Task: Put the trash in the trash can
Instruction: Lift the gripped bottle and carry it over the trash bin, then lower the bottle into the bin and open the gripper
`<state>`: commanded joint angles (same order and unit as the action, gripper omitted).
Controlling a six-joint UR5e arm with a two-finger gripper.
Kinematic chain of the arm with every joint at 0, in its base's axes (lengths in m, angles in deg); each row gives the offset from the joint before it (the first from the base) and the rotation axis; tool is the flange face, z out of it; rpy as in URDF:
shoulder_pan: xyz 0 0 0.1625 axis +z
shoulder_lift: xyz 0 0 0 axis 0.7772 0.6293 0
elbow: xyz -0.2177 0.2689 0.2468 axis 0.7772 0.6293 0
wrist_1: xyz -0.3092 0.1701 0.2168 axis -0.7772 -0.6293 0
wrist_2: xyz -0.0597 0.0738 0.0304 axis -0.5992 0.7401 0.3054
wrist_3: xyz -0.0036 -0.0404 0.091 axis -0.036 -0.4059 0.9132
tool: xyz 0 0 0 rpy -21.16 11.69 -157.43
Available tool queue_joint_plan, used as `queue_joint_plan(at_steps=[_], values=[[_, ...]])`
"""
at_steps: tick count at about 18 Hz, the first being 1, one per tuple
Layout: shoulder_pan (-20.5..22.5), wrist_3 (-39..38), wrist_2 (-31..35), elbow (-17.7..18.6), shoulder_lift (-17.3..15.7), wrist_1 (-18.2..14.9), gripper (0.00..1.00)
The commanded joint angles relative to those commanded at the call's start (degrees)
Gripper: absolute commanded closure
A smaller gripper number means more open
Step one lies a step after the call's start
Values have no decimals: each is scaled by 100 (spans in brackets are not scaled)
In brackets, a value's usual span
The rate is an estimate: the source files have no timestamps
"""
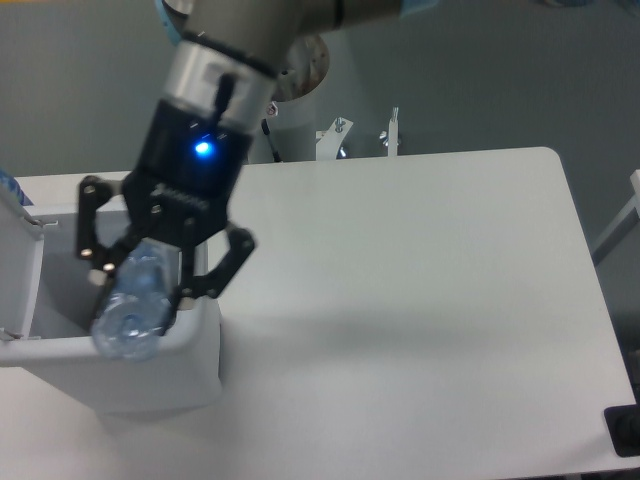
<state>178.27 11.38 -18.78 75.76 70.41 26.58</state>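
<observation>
**Bottle held over the bin opening**

Nearest the camera: large white rectangular plastic trash can [190,360] with a thick rounded rim, at the front-left of the white desk [420,300]. Its white hinged lid [18,270] stands open on the left side, partly cut off by the frame edge. Most of the bin interior is hidden behind the arm and bottle, so I can't tell what lies inside.

Slim clear plastic bottle with a bluish tint [135,300] sits in the air above the bin's open top, over the front-right part of the opening. It is tilted, one end pointing toward the camera and down, overlapping the front rim in this view. It is motion-blurred; cap not discernible. Whether it touches the rim can't be told.

Black two-finger gripper [150,275] is clenched around the bottle, grasping it across the body. One of the fingers [222,268] shows to the right of the bottle, above the bin's right wall; the other is on the left, near the lid. A blue indicator light glows on the gripper body.

Behind that: silver wrist section and grey arm [250,40] slant up to the top of the frame. Far desk edge: a white column [300,130] with small metal brackets beside it. Rest of the desk surface is plain white, grey floor beyond.
</observation>
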Motion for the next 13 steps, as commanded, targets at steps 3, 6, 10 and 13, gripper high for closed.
queue_joint_plan(at_steps=[3, 6, 10, 13], values=[[-114, 122, 0, 140, 9, 9, 52], [-167, 421, -9, 246, 9, 9, 52], [-290, 1142, -9, 465, -35, 9, 51], [-325, 1187, -9, 510, -97, 17, 50]])
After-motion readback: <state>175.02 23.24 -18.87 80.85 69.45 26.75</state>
